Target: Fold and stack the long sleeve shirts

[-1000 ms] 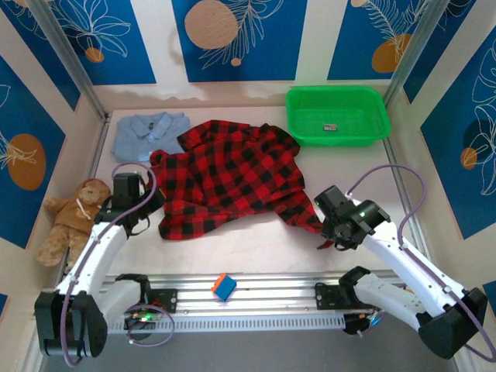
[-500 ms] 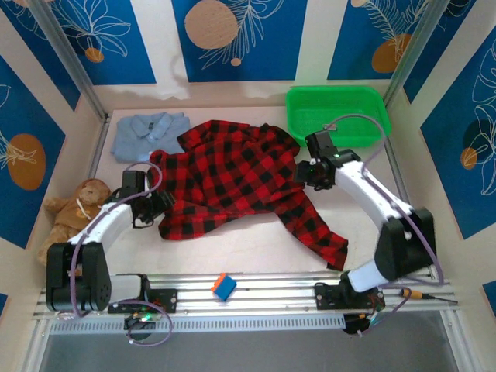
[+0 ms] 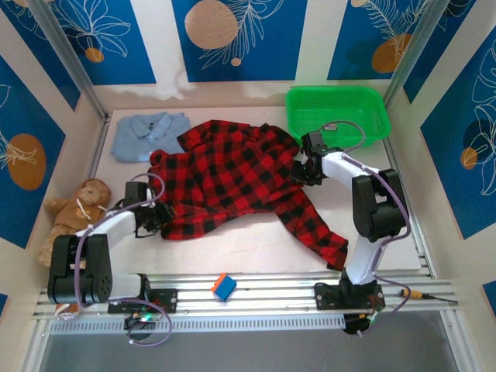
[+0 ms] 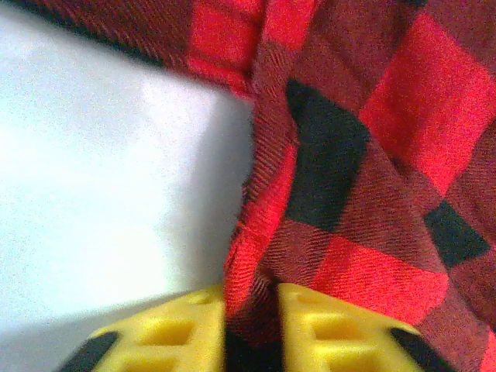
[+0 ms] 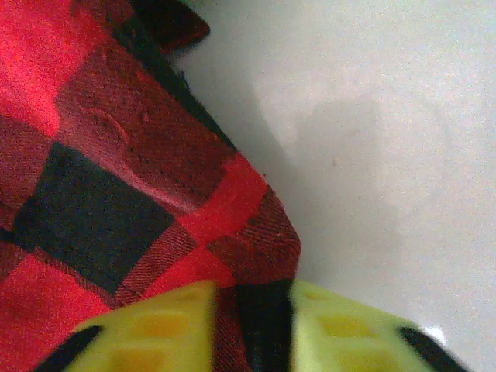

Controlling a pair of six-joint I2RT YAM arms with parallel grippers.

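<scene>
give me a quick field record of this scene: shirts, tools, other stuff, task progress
flannel: red-and-black checked flannel shirt, crumpled mid-table, unfolded
blue shirt: light blue collared cloth shirt, far left, beside the flannel's far-left edge
left tool: shut on the flannel's near-left edge
right tool: shut on the flannel's right edge
basket: green plastic basket, far right corner
other: brown plush teddy bear at the left edge; blue-and-orange cube on the near rail
progress: nothing stacked yet

Blue panels [image 3: 263, 58] bearing white leaves and orange circles are lining the cream walls from nine through twelve to three o'clock. A white tabletop [image 3: 248, 248] is lying evenly lit, and a metal rail [image 3: 263, 291] is running along six o'clock.
</scene>
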